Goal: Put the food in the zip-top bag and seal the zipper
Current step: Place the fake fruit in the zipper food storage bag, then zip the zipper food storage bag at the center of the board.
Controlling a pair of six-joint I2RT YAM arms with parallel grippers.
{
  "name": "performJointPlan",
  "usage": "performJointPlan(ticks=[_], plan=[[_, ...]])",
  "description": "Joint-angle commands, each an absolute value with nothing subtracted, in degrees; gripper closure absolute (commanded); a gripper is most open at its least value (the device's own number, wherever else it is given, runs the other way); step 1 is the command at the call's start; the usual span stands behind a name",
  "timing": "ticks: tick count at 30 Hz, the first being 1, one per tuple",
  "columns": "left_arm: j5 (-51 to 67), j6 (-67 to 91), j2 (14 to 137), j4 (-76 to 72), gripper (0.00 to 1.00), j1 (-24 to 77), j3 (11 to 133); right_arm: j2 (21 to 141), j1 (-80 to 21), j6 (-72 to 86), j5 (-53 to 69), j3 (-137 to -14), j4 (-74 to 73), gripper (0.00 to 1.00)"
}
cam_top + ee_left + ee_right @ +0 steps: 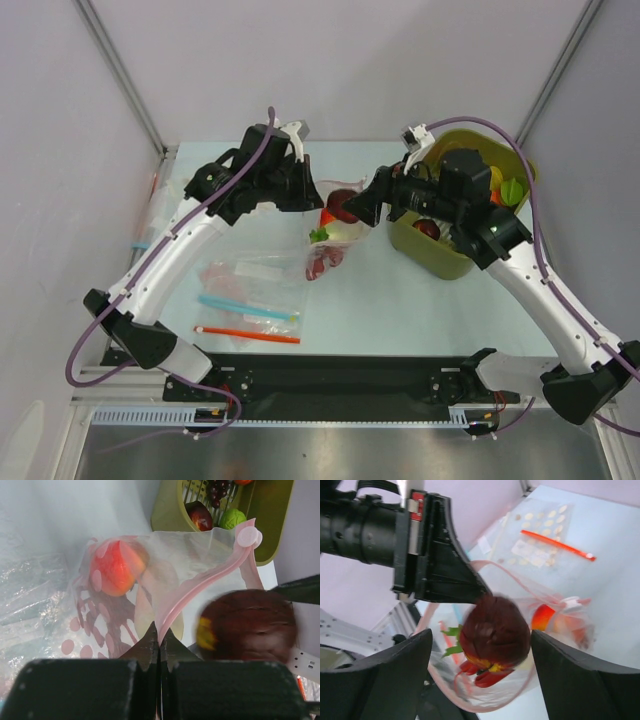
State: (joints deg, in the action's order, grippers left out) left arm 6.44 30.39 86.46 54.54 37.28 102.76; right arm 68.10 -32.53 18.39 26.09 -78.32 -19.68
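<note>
Pale pink zipper [227, 569], olive-green basket [272, 510]

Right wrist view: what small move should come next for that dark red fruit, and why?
Probably draw the right gripper back. Its jaws stand wide with the dark red fruit loose between them over the mouth of the zip-top bag, which the left gripper holds open by pinching the zipper.
</note>
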Motion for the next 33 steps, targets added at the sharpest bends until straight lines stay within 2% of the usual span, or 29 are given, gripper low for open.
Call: performJointPlan(ticks=[1, 6, 10, 15, 22, 25, 33], plan=[[6.86, 32.08, 82.71, 51.94, 1.0, 37.53, 105.38, 66.89, -32.78, 17.23, 21.19, -78.66, -20.91, 0.13], [6.15, 31.73, 82.44, 52.56, 0.99, 37.53, 105.47, 64.16, -32.7, 16.26, 17.76, -77.7, -20.57, 0.1], [6.76, 31.2, 82.79, 53.26, 1.0, 37.53, 106.87, 62.58, -30.42, 16.43, 17.66, -75.68, -19.78, 0.16], [10.1, 29.1, 82.62, 54.31, 1.0, 37.53, 107.23, 59.08, -22.96, 17.23, 24.68, -70.15, -11.64, 0.2], [15.45, 29.79, 77.8, 52.66, 1.0, 36.92, 102.23, 56.6, -12.94, 19.33, 38.12, -57.93, 5.32, 0.22], [20.63, 30.41, 75.59, 49.76, 1.0, 36.56, 98.71, 58.0, -11.25, 20.13, 46.28, -55.64, 10.52, 0.22], [30.49, 32.08, 67.95, 43.07, 1.0, 36.47, 88.96, 60.9, -11.34, 10.11, 69.85, -52.65, 24.6, 0.18]])
